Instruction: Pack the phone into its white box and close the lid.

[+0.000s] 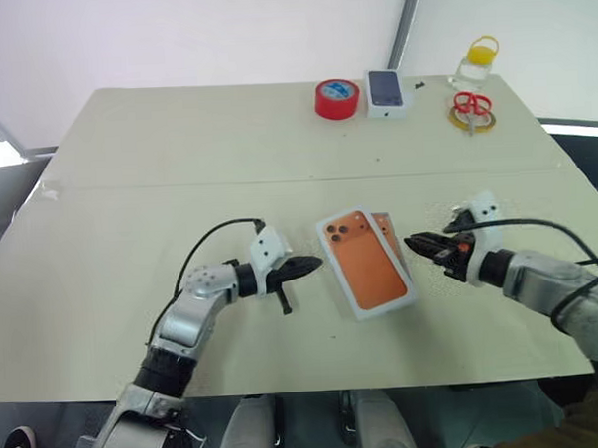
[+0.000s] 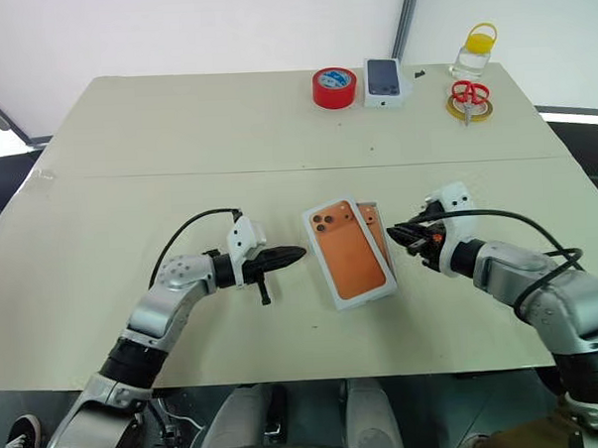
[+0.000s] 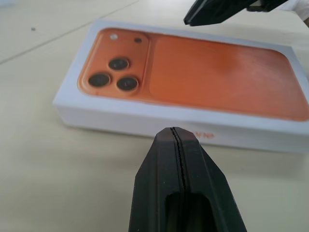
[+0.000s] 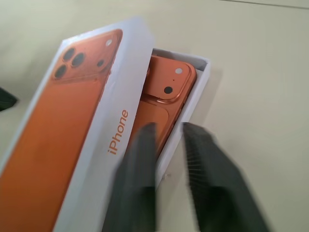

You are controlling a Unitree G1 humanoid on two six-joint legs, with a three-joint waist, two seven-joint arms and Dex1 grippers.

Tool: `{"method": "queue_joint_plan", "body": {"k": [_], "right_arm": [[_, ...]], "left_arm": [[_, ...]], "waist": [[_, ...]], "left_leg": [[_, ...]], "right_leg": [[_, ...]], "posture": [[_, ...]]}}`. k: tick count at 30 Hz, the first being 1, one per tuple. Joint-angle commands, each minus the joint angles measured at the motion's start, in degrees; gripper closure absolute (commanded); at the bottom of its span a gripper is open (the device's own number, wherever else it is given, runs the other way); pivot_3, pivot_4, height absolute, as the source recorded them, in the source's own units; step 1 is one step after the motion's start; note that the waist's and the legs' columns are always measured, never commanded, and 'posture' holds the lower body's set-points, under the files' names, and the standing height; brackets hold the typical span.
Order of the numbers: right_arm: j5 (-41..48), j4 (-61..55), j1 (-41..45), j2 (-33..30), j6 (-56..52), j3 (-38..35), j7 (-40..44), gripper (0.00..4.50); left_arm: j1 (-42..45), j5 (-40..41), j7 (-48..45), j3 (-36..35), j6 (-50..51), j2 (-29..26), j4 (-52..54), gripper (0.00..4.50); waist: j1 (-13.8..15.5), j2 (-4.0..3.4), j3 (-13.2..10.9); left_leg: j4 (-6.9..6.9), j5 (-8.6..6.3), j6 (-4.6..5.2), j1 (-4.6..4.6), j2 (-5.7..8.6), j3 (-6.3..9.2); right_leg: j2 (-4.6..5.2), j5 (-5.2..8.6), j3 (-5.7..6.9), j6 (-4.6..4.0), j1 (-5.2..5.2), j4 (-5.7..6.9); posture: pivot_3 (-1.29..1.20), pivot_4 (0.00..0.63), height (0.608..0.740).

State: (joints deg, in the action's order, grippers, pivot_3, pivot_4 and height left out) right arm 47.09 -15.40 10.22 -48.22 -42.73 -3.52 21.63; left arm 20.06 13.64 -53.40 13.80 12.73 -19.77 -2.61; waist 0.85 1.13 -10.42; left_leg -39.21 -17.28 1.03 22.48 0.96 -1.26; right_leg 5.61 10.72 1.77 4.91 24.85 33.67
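The lid (image 1: 365, 263), white with an orange phone picture on top, lies askew over the white box (image 4: 195, 104) at mid-table. The phone (image 4: 166, 92) lies in the box, and its orange camera end shows past the lid's edge. My left gripper (image 1: 316, 265) is shut and empty, its tip pointing at the lid's left side from a short way off (image 3: 176, 133). My right gripper (image 1: 411, 242) hovers just right of the box. Its blurred fingers stand a narrow gap apart (image 4: 169, 126) with nothing between them.
At the table's far edge sit a red tape roll (image 1: 336, 98), a small white box with a dark phone picture (image 1: 385, 93), red scissors (image 1: 472, 105) on a yellow ring, and a bottle with a yellow cap (image 1: 478, 62). Bare tabletop surrounds the lid.
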Motion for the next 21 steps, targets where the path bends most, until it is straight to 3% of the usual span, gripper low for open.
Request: {"method": "queue_joint_plan", "body": {"k": [1, 3, 7, 21], "right_arm": [[-7.26, -0.08, 1.79, 0.01, 4.84, 1.00, 3.42, 4.45], [-11.89, 0.66, 2.15, -0.40, 7.27, 2.85, 5.34, 4.45], [-9.42, 2.18, 3.20, 3.21, 3.99, 0.08, 6.84, 4.45], [-16.57, -0.70, 1.29, 3.66, 4.52, 0.79, 10.92, 4.45]], "left_arm": [[-0.99, 1.24, -0.96, -0.24, 1.81, -1.22, 3.94, 4.50], [-1.12, -0.66, 0.10, 0.64, 0.97, -1.24, 2.48, 4.50], [-0.58, -0.41, 2.24, 0.65, 0.12, 2.87, -1.67, 4.50], [6.05, -2.71, 4.14, 1.17, -4.99, 10.26, -10.89, 4.50]], "waist": [[-0.04, 0.00, 0.00], [-0.08, 0.00, 0.00], [0.02, 0.00, 0.00], [0.00, 0.00, 0.00]], "left_leg": [[0.00, 0.00, 0.00, 0.00, 0.02, 0.00], [0.00, 0.00, 0.00, -0.01, 0.03, -0.01], [0.00, 0.00, 0.00, -0.02, 0.01, 0.04], [0.00, 0.00, 0.00, -0.05, 0.04, 0.03]], "right_leg": [[0.02, 0.00, -0.01, 0.00, 0.00, -0.01], [0.04, -0.01, -0.01, -0.01, -0.01, -0.02], [0.01, -0.01, 0.02, -0.01, -0.03, -0.02], [0.03, -0.04, 0.03, -0.02, -0.07, -0.02]], "posture": [[0.00, 0.150, 0.740], [0.00, 0.150, 0.740], [0.00, 0.150, 0.740], [0.00, 0.150, 0.740]]}}
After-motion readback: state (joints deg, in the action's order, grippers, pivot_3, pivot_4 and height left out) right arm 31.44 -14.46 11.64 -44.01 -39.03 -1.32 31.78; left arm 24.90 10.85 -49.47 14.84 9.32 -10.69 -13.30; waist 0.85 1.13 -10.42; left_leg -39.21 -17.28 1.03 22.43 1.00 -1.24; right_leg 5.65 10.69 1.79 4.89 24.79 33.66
